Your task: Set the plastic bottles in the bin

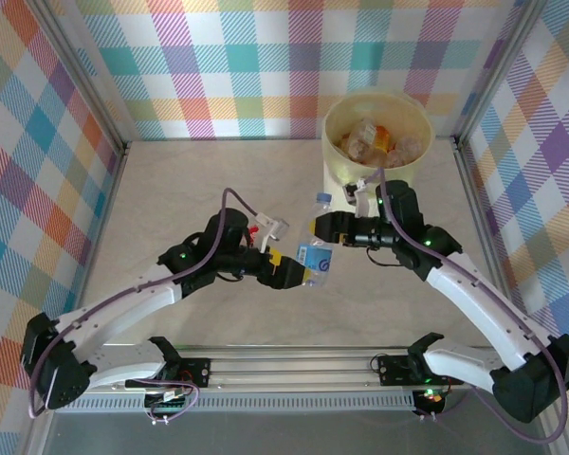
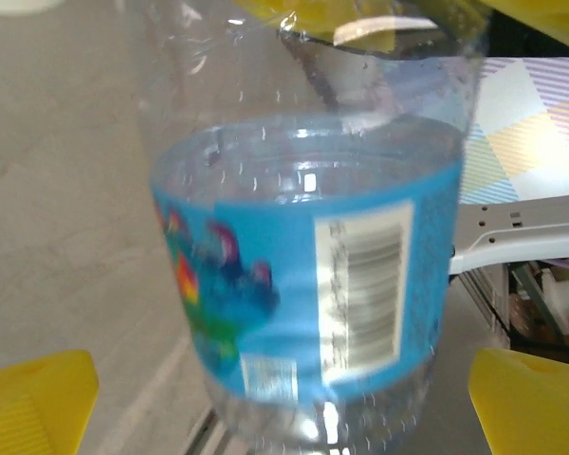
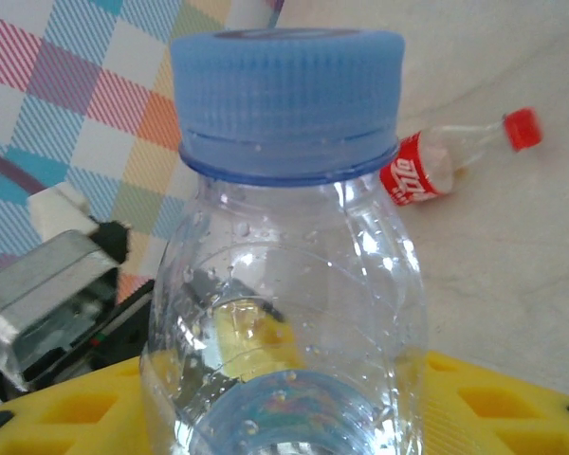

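Clear plastic bottle [image 2: 303,284], glossy blue label, ribbed blue cap, just in front of the round pale bin [image 1: 398,175]. Right gripper [image 1: 321,227] clamped on the bottle's upper part; left gripper [image 2: 283,403] fingers spread apart, flanking the bottle.

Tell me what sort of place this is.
Probably a lab test cell: checked walls enclose a table, two robot arms are bolted to a rail, and a bin holds bottles.

the big bottle [image 2: 303,161] has a blue label [image 2: 266,237] with a black and white bar code [image 2: 365,289] and a bright cartoon picture. its tiny words are too blurry to read. behind the big bottle, a small bottle [image 3: 460,150] wears a red label [image 3: 410,176] with curly white letters that look like "ola".
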Tool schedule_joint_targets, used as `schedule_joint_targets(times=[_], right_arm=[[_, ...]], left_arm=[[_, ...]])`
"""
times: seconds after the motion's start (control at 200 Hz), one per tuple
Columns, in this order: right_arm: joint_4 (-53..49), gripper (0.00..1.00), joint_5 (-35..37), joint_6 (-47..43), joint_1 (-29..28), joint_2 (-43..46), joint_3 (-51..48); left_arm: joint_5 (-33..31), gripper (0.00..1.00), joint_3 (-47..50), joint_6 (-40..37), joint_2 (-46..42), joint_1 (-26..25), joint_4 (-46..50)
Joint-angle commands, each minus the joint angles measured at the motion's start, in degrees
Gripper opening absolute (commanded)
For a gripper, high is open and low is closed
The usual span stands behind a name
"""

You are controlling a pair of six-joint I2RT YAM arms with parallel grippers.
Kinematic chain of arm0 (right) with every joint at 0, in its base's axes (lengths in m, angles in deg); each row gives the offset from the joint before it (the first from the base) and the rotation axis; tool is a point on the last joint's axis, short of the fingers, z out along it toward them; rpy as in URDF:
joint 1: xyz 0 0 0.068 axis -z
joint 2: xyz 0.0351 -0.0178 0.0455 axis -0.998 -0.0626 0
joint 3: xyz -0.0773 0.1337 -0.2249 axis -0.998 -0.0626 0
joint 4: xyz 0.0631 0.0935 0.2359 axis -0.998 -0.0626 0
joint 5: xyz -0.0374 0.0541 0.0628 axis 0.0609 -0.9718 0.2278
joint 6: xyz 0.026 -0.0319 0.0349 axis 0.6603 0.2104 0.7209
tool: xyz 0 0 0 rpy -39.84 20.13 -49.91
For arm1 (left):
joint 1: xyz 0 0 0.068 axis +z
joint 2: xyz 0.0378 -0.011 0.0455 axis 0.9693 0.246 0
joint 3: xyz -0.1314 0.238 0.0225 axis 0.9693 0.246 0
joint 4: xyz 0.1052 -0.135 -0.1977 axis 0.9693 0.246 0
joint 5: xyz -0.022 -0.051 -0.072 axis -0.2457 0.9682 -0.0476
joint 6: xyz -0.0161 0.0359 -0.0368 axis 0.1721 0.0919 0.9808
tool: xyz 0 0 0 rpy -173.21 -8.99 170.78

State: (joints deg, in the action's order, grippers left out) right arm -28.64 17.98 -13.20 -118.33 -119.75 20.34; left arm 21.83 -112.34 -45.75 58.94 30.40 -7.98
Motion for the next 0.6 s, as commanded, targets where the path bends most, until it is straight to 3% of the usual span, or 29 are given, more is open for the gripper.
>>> schedule_joint_targets(times=[0.0, 0.32, 0.595], right_arm=[[-8.4, 0.57, 8.1, -6.1, -0.3, 2.4, 4.9], [-18.4, 0.57, 28.1, -15.8, -0.2, 1.2, 19.2], [-19.5, 0.58, 44.5, -27.3, -0.2, -5.9, 33.7]], left_arm=[[-4.7, 1.00, 0.3, -3.9, -5.8, -0.9, 1.2], [-11.0, 1.00, 0.6, -5.1, -15.4, -0.9, 0.9], [-17.5, 1.00, 4.0, -2.6, -20.2, -0.9, -6.2]])
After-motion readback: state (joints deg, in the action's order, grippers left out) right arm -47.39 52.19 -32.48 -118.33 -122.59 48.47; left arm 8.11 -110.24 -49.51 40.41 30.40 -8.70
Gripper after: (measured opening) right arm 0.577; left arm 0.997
